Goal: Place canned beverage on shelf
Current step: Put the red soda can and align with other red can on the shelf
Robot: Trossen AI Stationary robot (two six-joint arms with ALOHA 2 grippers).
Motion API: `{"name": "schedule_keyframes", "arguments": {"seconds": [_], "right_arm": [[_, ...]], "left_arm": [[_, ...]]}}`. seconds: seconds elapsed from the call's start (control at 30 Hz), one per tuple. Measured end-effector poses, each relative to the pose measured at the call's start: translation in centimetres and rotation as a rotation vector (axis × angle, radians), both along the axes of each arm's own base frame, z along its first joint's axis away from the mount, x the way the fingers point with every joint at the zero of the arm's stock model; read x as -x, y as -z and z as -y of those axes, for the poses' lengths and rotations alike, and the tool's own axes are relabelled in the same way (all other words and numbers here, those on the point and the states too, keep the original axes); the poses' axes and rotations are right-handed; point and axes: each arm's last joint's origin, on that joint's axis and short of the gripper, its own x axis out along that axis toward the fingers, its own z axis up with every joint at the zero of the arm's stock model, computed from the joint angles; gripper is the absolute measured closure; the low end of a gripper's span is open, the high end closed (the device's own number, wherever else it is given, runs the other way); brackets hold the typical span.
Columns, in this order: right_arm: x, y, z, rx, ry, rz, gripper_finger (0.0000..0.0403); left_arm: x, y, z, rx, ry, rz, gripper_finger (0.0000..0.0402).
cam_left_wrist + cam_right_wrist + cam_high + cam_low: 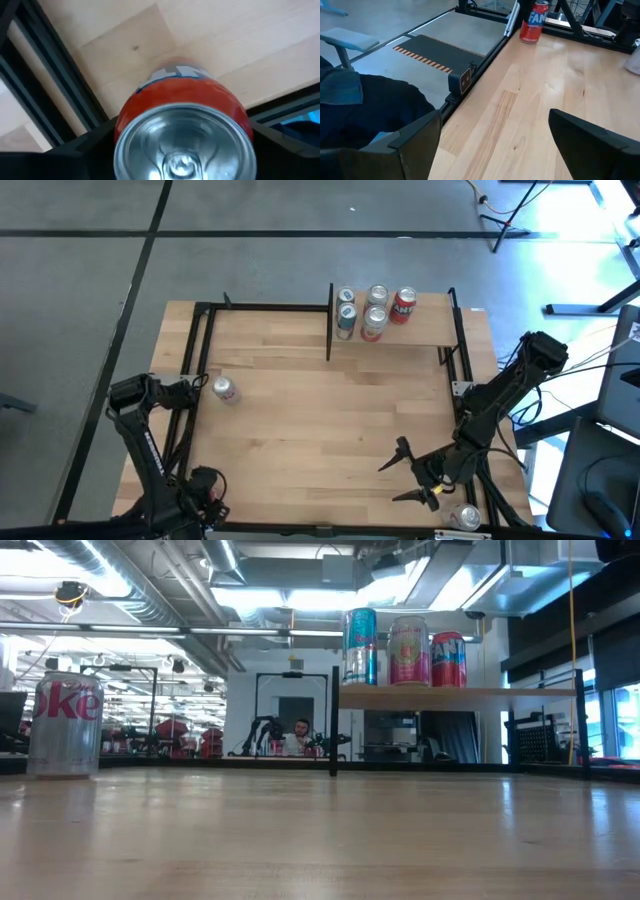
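Hovering my left gripper point(203, 385), jaws spread around the upright silver-and-red aluminium drink can point(224, 389), well apart from the light-wood shelf point(430, 332); my right gripper point(412, 477) waits, also spread. The can looks light, slick and easily dented, so I'd clasp it gently mid-body

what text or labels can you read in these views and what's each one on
"oke": red letters, cut off at the start, on the silver can standing on the table.
"FAN": white letters on the red can in the right wrist view.
Shelf cans: "FANT" on the red one; other printing too blurred to read.
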Motion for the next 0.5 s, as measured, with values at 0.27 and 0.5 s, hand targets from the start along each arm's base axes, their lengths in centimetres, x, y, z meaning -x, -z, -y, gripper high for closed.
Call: {"name": "schedule_keyframes", "arguments": {"seconds": [0.27, 0.5], "right_arm": [[-0.1, 0.0, 0.2, 0.040, 0.047, 0.029, 0.0054], [0.0, 0.1, 0.1, 0.019, 0.037, 0.003, 0.0054]], "left_arm": [[-1.7, 0.0, -0.5, 0.010, 0.062, 0.067, 0.0142], [-7.6, -2.0, -1.9, -0.017, 0.241, 0.323, 0.0142]]}}
